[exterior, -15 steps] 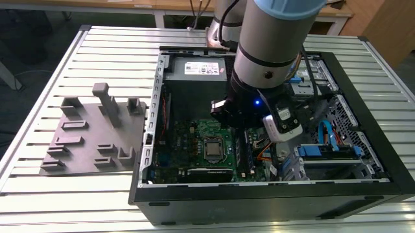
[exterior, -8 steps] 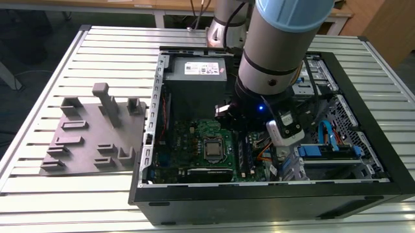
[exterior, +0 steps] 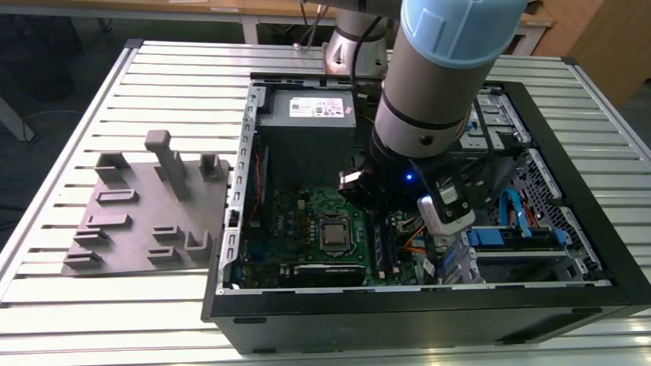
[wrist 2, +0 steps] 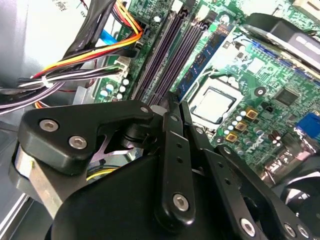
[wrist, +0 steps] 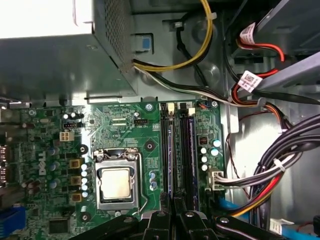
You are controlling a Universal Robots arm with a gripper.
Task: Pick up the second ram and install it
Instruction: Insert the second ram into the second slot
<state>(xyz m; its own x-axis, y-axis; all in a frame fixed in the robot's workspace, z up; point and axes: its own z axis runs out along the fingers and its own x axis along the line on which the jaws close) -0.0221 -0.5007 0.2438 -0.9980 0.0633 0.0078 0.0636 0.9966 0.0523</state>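
My arm point(exterior: 428, 114) is down inside the case point(exterior: 407, 305), at the right of the board point(wrist: 120, 120) as the exterior view has it. My claw point(wrist 2: 172, 102) hangs right over the memory slots. The fingers point(wrist: 162, 220) are drawn together, and I can see the ram gripped between them.

The ram point(wrist 2: 200, 62) is in my hold. It stands upright on its long edge over the memory slots, and my fingertips grip it at its near end.

My read on the stick: light, thin and stiff, so it won't sag. It is fragile though, with small chips on its faces and contacts along the bottom. The safe places to hold or press are the bare top edge and the short ends, square on, never twisting.

Bundled cables point(wrist 2: 90, 55) crowd in just beside the slots. The grey plate point(exterior: 122, 221) lies outside the case, at the exterior view's left.
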